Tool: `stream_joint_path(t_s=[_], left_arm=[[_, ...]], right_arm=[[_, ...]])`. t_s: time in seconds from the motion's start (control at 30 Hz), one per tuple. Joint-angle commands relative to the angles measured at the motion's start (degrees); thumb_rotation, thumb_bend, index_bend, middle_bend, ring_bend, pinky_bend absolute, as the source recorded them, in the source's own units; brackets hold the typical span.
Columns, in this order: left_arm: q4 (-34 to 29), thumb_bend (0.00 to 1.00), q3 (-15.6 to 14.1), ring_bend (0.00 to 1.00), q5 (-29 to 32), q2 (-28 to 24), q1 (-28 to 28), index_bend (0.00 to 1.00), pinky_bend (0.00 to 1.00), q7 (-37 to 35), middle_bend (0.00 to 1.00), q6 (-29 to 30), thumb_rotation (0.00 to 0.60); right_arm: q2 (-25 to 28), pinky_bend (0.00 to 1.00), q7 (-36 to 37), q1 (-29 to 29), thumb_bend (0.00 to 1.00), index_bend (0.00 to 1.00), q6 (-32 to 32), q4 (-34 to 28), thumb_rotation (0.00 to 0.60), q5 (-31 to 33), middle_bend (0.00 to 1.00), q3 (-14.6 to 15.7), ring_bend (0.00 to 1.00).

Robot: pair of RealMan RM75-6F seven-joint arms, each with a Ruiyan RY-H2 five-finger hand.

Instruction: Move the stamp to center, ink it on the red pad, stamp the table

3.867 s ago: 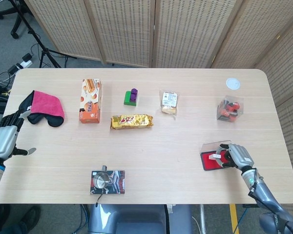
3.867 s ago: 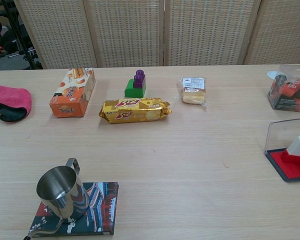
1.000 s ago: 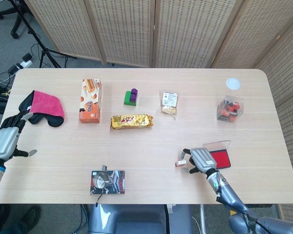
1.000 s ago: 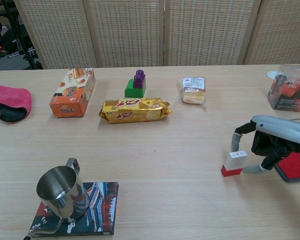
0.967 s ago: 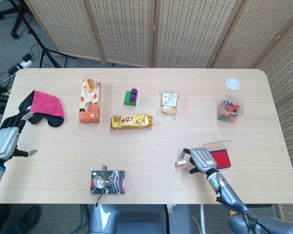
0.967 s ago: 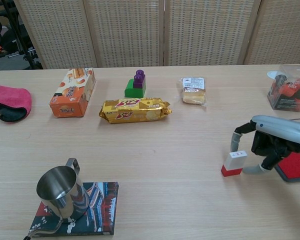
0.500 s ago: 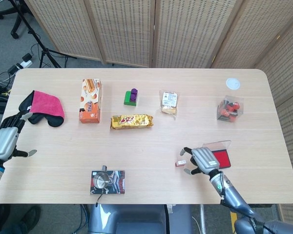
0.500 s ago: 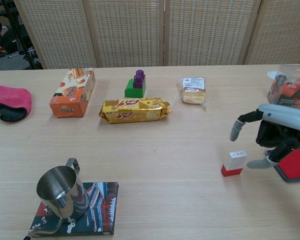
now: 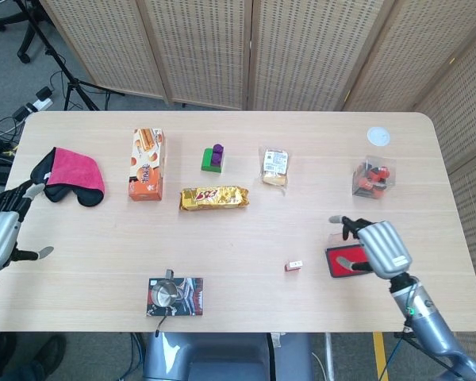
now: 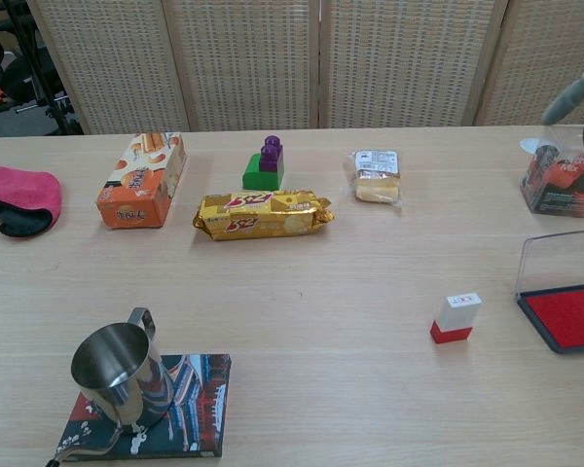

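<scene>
Stamp (image 9: 293,266) upright alone, lower centre-right, red pad (image 10: 566,316) right of it, lid raised, right hand (image 9: 378,248) above pad, fingers spread, left hand (image 9: 1,232) far left, fingers spread, empty

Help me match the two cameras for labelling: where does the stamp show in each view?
Head view: stamp stands lower centre-right, left of the red ink pad.
Chest view: stamp stands lower right, alone on the table.
Shared landmark: the red ink pad, just right of it in both.

head view looks steeply down; chest view low, nearer; both share the table (image 9: 246,230)
</scene>
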State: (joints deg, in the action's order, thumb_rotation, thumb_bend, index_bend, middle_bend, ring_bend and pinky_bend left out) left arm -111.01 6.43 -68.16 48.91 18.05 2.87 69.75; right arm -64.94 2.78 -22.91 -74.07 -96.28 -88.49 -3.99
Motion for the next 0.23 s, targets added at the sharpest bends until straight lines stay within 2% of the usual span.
stream_joint_path(t_s=[0.03,0.17,0.23], left_arm=[[1.7,0.1,-1.6,0.0,-3.8,2.0,-2.9,0.0,0.0,0.6,0.0,4.8,0.6],[4.7,0.1,-3.3,0.0,-7.3,4.5,-5.1,0.0,0.0,0.7,0.0,7.7,0.6],[5.9,0.1,-3.5,0.0,-8.4,5.1,-5.7,0.0,0.0,0.1,0.0,8.6,0.6]], right_arm=[[3.5,0.2,-1.2,6.4,0.0,0.05,-6.9,-2.3,0.6,3.2,0.0,0.0,0.0],[0.0,0.16,-1.2,11.1,0.0,0.03,-14.2,0.7,0.6,3.8,0.0,-0.2,0.0],[-1.3,0.15,0.0,12.3,0.0,0.03,-15.8,2.1,0.6,4.0,0.0,-0.2,0.0]])
